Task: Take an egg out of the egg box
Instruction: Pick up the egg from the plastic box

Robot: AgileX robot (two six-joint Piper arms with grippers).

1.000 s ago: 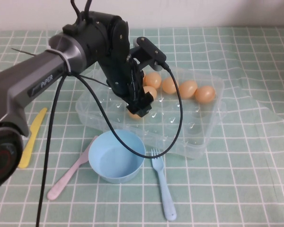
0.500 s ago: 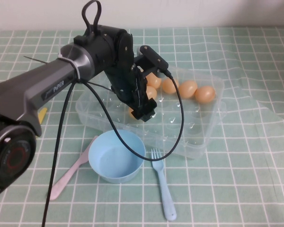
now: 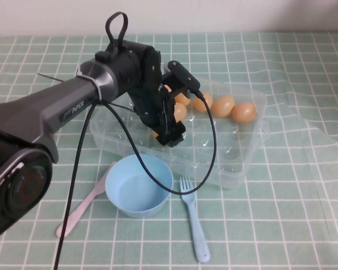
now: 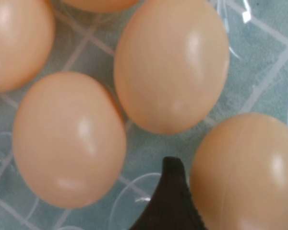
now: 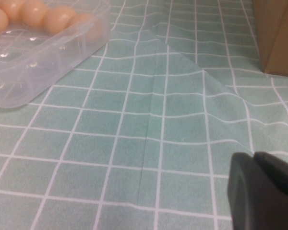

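Observation:
The clear plastic egg box (image 3: pixel 242 163) lies mid-table with several tan-orange eggs along its far side, such as one (image 3: pixel 223 105) and another (image 3: pixel 244 112). My left gripper (image 3: pixel 169 135) is down inside the box among the eggs on its left part. In the left wrist view one black fingertip (image 4: pixel 170 201) rests beside an egg (image 4: pixel 245 172), which fills the space between the jaws; the other fingertip is out of view. Two more eggs (image 4: pixel 69 139) (image 4: pixel 173 67) lie just beyond. My right gripper (image 5: pixel 264 191) is shut and empty, low over the tablecloth, right of the egg box (image 5: pixel 48 52).
A round light-blue bowl (image 3: pixel 139 184) stands in front of the box. A blue fork (image 3: pixel 194 225) and a pink spoon (image 3: pixel 79 211) lie beside it. A brown box (image 5: pixel 278 33) stands at the far right. The checked cloth is creased at the right.
My left arm has shifted slightly to the right and its gripper has sunk lower among the eggs. The egg seen below the gripper before still peeks out beside it.

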